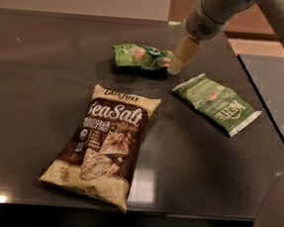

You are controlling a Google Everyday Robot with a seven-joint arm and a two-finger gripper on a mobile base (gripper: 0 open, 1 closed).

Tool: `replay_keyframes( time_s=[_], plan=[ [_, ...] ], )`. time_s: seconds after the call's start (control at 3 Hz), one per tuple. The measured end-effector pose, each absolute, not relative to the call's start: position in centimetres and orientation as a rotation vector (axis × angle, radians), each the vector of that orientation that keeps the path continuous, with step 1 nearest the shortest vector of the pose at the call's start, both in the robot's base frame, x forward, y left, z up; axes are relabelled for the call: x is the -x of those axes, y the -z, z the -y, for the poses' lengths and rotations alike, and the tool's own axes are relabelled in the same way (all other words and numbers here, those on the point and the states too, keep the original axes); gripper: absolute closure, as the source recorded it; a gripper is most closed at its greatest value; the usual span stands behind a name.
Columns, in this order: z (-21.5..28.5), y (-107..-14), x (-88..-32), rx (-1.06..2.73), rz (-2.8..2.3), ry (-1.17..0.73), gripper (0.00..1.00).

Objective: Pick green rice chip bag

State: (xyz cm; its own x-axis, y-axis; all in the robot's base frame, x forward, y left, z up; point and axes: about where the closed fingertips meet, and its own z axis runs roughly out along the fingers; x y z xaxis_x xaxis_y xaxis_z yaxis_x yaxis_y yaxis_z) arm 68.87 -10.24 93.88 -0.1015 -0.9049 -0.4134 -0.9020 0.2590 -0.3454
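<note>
The green rice chip bag (141, 56) is small, bright green and glossy, with tan chip pictures. It lies on the dark table (40, 86) toward the back, near the middle. My gripper (178, 63) hangs from the arm that comes in from the upper right. Its cream-coloured tip looks right at the bag's right end, but is well above the table. I cannot tell whether it touches the bag.
A flat green "Kettle" bag (216, 103) with white edges lies to the right of the gripper. A large brown-and-cream "Sea Salt" bag (103, 143) lies in front. The table's right edge runs diagonally at the right, and its front edge is near the bottom.
</note>
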Motion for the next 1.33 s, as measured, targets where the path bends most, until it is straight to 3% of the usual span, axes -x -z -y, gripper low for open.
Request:
replay_keyframes(
  time_s=[1.33],
  plan=[
    [3.6,-88.0,-75.5,1.808,-2.034,-0.014,0.00]
  ],
)
